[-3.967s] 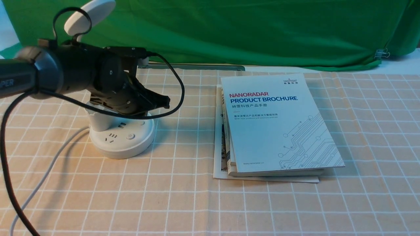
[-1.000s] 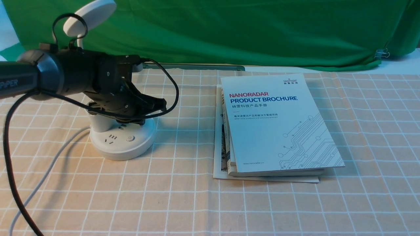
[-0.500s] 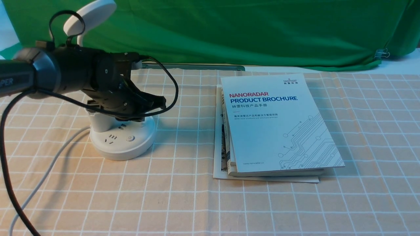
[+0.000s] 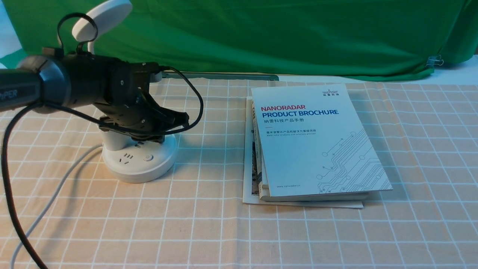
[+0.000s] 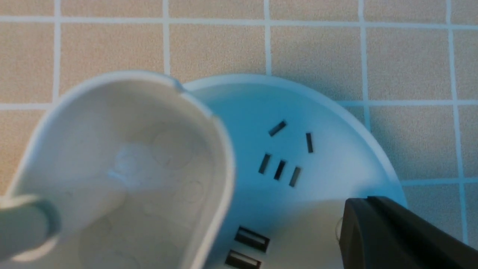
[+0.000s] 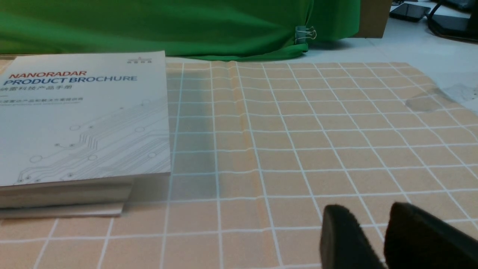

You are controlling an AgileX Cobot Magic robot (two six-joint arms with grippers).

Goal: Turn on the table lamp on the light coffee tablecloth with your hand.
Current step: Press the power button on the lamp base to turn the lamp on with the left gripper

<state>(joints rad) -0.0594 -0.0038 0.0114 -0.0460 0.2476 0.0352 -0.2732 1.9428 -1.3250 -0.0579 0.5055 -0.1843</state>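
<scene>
The white table lamp stands at the left of the light coffee tablecloth (image 4: 209, 224), its round base (image 4: 140, 160) carrying sockets and a button, its disc head (image 4: 102, 15) up at the back. My left gripper (image 4: 185, 118), the hand, hovers low over the far side of the base with its black fingers shut together. In the left wrist view its fingertips (image 5: 373, 224) sit on the base (image 5: 298, 112), covering part of a round button outline, beside the pen cup (image 5: 123, 157). My right gripper (image 6: 369, 228) hovers over bare tablecloth (image 6: 298, 130), slightly open and holding nothing.
A stack of brochures (image 4: 310, 142) lies in the middle of the cloth, right of the lamp. A green backdrop cloth (image 4: 261, 33) hangs behind. The lamp's white cord (image 4: 48, 201) and my arm's black cable (image 4: 9, 194) trail off at the near left.
Over four seconds my left gripper has come down and drawn back onto the lamp base. In the last half second it dipped slightly. Nothing else moved.
</scene>
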